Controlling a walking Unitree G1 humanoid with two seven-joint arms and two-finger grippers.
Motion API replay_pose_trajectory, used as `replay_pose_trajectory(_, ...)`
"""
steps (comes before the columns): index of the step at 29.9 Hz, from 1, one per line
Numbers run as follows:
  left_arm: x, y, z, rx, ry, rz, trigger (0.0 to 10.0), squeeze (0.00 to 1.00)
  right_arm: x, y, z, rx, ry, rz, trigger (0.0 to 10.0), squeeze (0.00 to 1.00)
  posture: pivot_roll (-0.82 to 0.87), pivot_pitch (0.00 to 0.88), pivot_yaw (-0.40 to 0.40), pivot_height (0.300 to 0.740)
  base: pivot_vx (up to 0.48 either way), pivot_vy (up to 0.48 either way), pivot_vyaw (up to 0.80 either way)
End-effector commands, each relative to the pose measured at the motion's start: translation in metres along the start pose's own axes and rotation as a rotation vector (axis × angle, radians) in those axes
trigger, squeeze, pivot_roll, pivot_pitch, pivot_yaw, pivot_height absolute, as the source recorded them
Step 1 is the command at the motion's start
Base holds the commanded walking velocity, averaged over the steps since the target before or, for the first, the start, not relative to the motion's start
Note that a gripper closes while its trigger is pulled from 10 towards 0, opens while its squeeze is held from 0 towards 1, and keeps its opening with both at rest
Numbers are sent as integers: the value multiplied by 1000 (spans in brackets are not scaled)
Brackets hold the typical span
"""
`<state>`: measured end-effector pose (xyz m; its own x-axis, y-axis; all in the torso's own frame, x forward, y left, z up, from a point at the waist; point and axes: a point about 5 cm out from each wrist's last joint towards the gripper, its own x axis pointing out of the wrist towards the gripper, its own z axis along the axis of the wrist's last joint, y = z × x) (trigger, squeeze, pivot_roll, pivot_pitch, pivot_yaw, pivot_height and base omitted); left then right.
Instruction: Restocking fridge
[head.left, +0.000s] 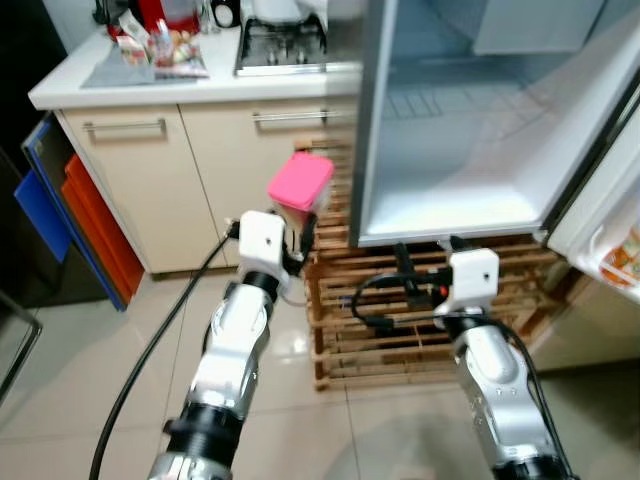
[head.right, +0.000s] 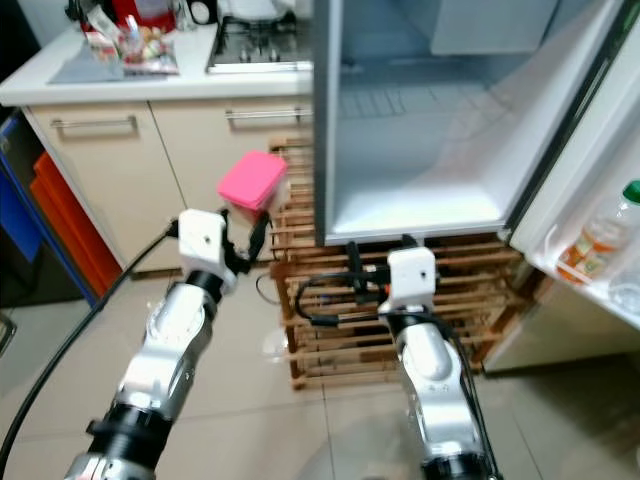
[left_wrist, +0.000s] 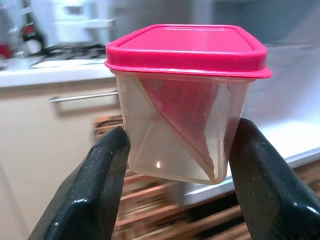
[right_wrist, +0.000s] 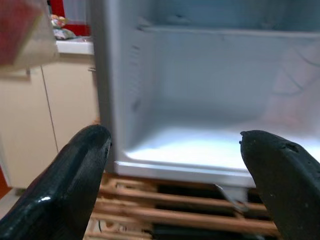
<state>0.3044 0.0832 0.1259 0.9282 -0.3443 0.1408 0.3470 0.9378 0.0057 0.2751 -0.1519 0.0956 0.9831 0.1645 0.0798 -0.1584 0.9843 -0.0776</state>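
Note:
A clear plastic container (head.left: 300, 185) with a pink lid is held up in front of the cupboards, just left of the open fridge (head.left: 470, 150). My left gripper (head.left: 298, 228) is shut on it, and both black fingers (left_wrist: 95, 190) press the container's (left_wrist: 185, 100) sides. My right gripper (head.left: 428, 255) is open with nothing between its fingers (right_wrist: 75, 185), low in front of the fridge's bottom edge. The fridge's lower compartment (right_wrist: 210, 145) looks bare and white inside.
The fridge stands on a wooden slat rack (head.left: 350, 330). Its open door (head.right: 600, 240) at the right carries bottles in a shelf. At the left are a counter with a stove (head.left: 280, 45), packets (head.left: 160, 50), cupboards, and orange and blue boards (head.left: 90, 220).

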Motion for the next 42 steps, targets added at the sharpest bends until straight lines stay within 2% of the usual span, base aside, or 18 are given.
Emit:
replay_pose_trajectory(1, -2, -3, 13, 21, -78, -60, 10000, 0, 0, -3, 3, -4, -15, -7, 10000, 0, -158, 0, 56, 740, 0, -274, 0)
replay_pose_trajectory(2, -5, -2, 14, 31, -98, -67, 10000, 0, -1, -3, 3, -4, -16, -6, 10000, 0, -158, 0, 57, 740, 0, 0, 0)
replay_pose_trajectory(6, -8, 6, 11, 58, -83, -54, 10000, 0, -2, -5, 2, -4, -15, -7, 10000, 0, -156, 0, 56, 740, 0, 0, 0)
replay_pose_trajectory(11, 3, 6, 12, 98, -65, -42, 10000, 0, -2, -6, 2, -6, -13, -8, 10000, 0, -157, 0, 56, 740, 0, 0, 0)
replay_pose_trajectory(12, 13, 6, 11, 112, -42, -26, 10000, 0, -2, -5, 2, -5, -13, -6, 10000, 0, -161, 0, 56, 740, 480, 0, 0)
replay_pose_trajectory(15, 19, 4, 11, 100, -28, -18, 10000, 0, -1, -4, 2, -5, -15, -5, 10000, 0, -164, 0, 58, 740, 480, 0, 0)
replay_pose_trajectory(18, 26, -5, 15, 93, -45, -51, 10000, 0, -1, -6, 3, -9, -18, -9, 10000, 0, -178, 0, 62, 740, 464, 0, 0)
replay_pose_trajectory(27, 35, -10, 18, 80, -61, -45, 10000, 0, -1, -9, 4, -10, -18, -20, 10000, 0, -184, 0, 59, 740, 463, 0, 0)
replay_pose_trajectory(31, 36, -9, 21, 64, -78, -30, 10000, 0, -1, -8, 4, -5, -23, -15, 10000, 0, -186, 0, 60, 740, 464, 0, 0)
replay_pose_trajectory(34, 36, -6, 25, 98, -103, 1, 10000, 0, 0, -7, 5, 0, -29, -4, 10000, 0, -185, 0, 60, 740, 467, 0, 0)
replay_pose_trajectory(36, 38, -5, 28, 80, -111, 26, 10000, 0, 0, -7, 6, -1, -30, 0, 10000, 0, -185, 0, 61, 740, 465, 0, 0)
replay_pose_trajectory(42, 46, -2, 35, 77, -106, 76, 10000, 0, -2, -4, 5, -3, -26, 12, 10000, 0, -188, 0, 62, 740, 0, 0, 0)
